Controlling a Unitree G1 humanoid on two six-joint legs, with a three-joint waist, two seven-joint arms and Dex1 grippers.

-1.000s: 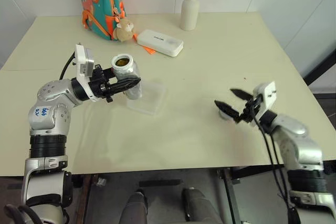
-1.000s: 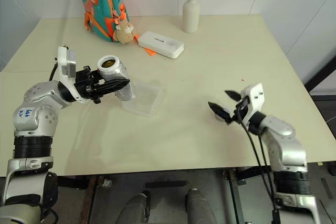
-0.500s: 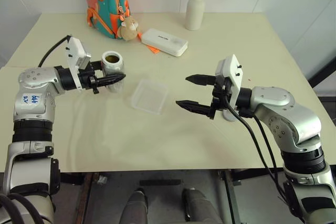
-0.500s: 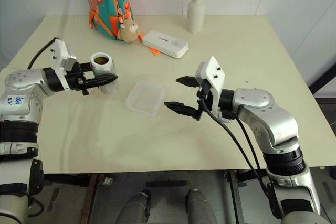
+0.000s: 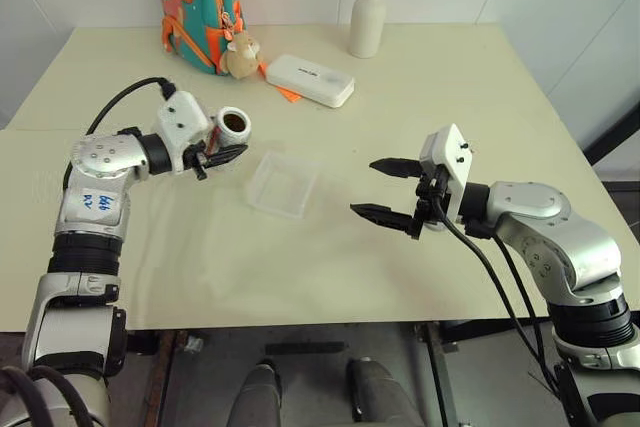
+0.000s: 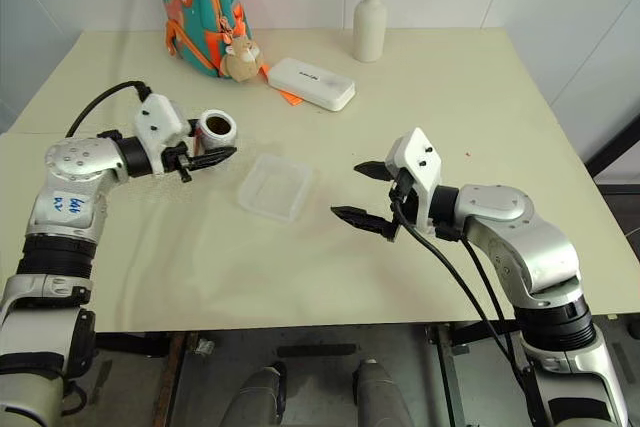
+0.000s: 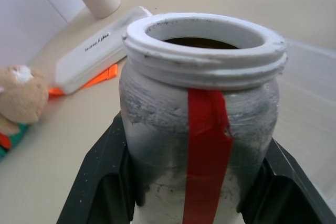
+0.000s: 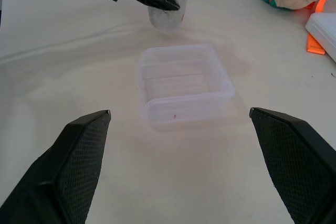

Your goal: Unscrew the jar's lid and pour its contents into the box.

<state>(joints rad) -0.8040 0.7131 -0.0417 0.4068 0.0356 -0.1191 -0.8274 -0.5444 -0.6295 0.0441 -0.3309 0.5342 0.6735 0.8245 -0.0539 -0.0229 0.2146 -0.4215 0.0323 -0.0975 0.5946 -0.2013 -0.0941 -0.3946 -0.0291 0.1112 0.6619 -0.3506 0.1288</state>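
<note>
The jar, silvery-grey with a red strip down its side, hangs above the table, left of the box. It is tipped, its uncapped white mouth turned toward the box. My left gripper is shut on its body, black fingers on both sides. The brown contents show dark inside the mouth. The clear square box lies flat. My right gripper stands open to the right of the box, pointing at it, nothing between its fingers. The lid lies on the table, partly hidden by my right gripper.
At the back of the table stand a colourful backpack with a plush toy, a long white case with an orange bit beside it, and a white vase.
My left wrist has rolled and the jar has gone from upright to tipped, mouth toward the box. My open right gripper has come in from the right toward the box.
</note>
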